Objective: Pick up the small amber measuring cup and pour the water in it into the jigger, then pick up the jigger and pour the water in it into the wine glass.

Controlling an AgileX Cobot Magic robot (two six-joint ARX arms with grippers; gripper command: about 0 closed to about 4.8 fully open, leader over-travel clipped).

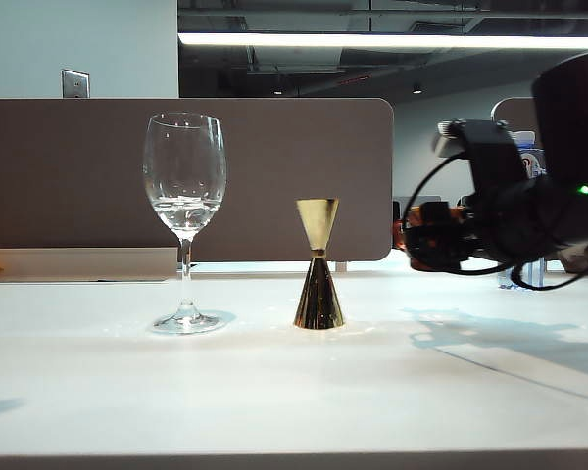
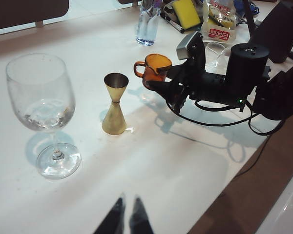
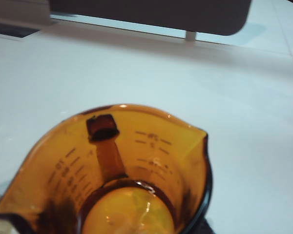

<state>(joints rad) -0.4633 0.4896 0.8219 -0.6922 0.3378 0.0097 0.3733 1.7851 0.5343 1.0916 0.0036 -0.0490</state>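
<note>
Left wrist view shows the small amber measuring cup (image 2: 154,69) held off the surface (image 2: 185,161) in the right gripper (image 2: 161,83) jaws, beside the jigger (image 2: 115,105); wine glass (image 2: 41,109) farther off. Left gripper (image 2: 127,219) jaws nearly closed, empty.

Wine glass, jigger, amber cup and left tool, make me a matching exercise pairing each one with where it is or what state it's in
Things:
1. wine glass
2. jigger
3. small amber measuring cup
4. left tool

States:
A. held off the table by the right tool
B. fingers together, apart from everything
C. stands with its wider cone down
D. holds a little water

Pairs: 1-D, 2-C, 3-A, 4-B
</note>
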